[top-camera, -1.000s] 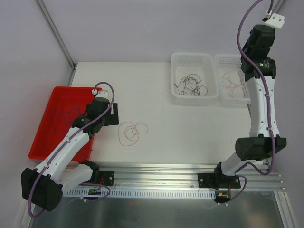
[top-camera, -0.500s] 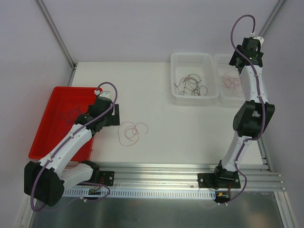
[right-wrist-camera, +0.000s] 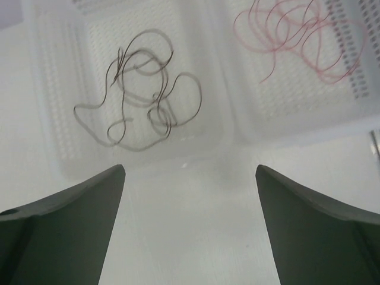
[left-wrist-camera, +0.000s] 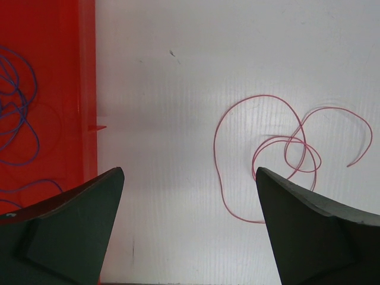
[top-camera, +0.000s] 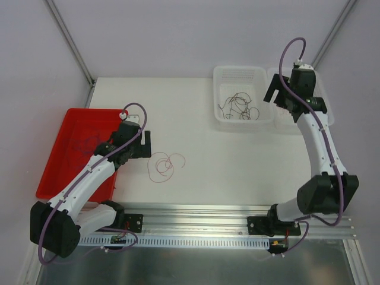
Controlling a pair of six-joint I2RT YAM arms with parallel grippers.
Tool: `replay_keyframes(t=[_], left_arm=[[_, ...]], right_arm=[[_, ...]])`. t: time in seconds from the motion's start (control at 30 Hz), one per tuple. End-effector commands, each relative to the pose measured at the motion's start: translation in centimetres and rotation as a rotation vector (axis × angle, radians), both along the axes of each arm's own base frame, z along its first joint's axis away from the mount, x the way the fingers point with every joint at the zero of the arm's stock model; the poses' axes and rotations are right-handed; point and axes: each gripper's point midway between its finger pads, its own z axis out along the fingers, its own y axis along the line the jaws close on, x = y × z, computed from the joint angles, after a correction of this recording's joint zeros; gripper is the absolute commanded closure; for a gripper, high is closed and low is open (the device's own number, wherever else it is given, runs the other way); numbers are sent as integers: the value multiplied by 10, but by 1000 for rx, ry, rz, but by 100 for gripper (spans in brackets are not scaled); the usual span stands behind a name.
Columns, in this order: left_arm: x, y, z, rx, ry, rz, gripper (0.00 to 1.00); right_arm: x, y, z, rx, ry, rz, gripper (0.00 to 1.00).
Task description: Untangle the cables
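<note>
The left end effector [left-wrist-camera: 189,172] is wide open. Nothing is between its two fingers [left-wrist-camera: 77,231]. It hangs over the white tabletop [left-wrist-camera: 178,77].

A thin pink wire [left-wrist-camera: 295,139] lies flat on the tabletop, just in front of this end effector. It curls in a few loops that cross each other. In the left wrist view the wire sits in front of the finger on the right side. The low part of its big loop runs close by that finger's tip. I cannot tell if they touch.

On the other side of this end effector is a red tray [left-wrist-camera: 71,89]. Thin purple-blue wires [left-wrist-camera: 35,89] lie bunched inside it.

The right end effector [right-wrist-camera: 190,169] is wide open too, and it holds nothing. It hangs above two clear baskets that stand side by side.

The basket [right-wrist-camera: 53,89] in front and toward the left of the right wrist view holds dark brown wires [right-wrist-camera: 122,101], curled in loose loops. The basket [right-wrist-camera: 356,89] in front and toward the right of that view holds pink-red wires [right-wrist-camera: 297,41] in a loose bunch. None of these wires touch the end effector.

From above, the right end effector [top-camera: 274,94] is between the two baskets, and the left end effector [top-camera: 144,142] is between the red tray and the pink wire.
</note>
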Motion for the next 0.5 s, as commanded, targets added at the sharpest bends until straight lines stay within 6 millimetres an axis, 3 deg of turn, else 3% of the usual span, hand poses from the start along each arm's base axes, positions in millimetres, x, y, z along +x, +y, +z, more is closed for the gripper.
replay_keyframes(t=[0.0, 0.07, 0.1, 0.2, 0.47], left_arm=[[3, -9, 2, -42, 1, -38, 5], [3, -13, -2, -52, 23, -52, 5], [2, -15, -4, -58, 33, -57, 4], [2, -21, -11, -73, 66, -72, 4], [-2, -38, -37, -131, 195, -86, 5]], right_arm=[[-51, 34, 4, 77, -18, 78, 3], [-77, 52, -8, 99, 21, 141, 3], [-92, 54, 2, 105, -4, 155, 3], [-132, 61, 3, 109, -3, 201, 3], [-205, 75, -3, 186, -44, 298, 3]])
